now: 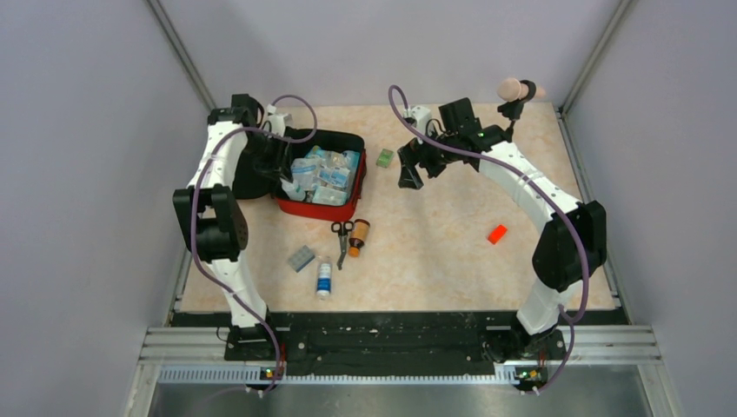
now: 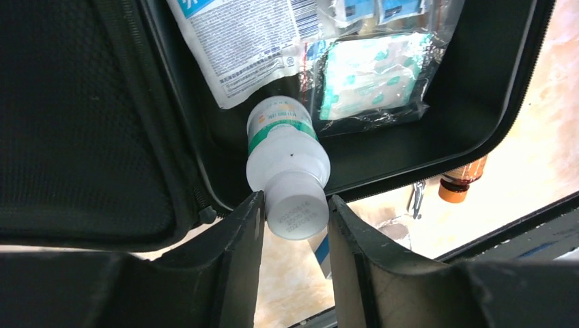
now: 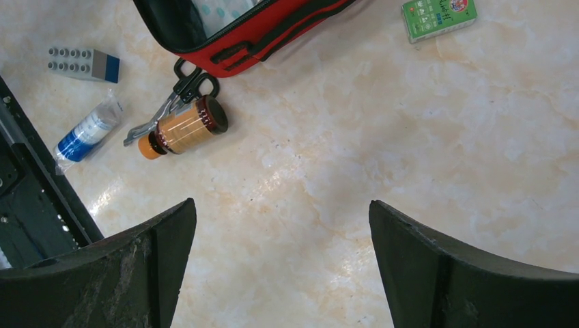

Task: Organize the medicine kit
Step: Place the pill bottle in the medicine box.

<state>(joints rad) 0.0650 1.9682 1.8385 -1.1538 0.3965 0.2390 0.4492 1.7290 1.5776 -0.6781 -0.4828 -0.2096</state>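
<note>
Red medicine kit (image 1: pixel 322 211) lay open at the upper left of the surface (image 1: pixel 434 243), left claw (image 2: pixel 295 199) straddled a white bottle (image 2: pixel 287 160) inside its black rim, grip impossible to tell, right claw (image 3: pixel 281 203) hung spread wide.

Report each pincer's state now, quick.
Left pincer: closed on the white bottle, over the medicine kit.
Right pincer: open, holding nothing.

Bright even light, soft shadows, slight close-range blur.
</note>
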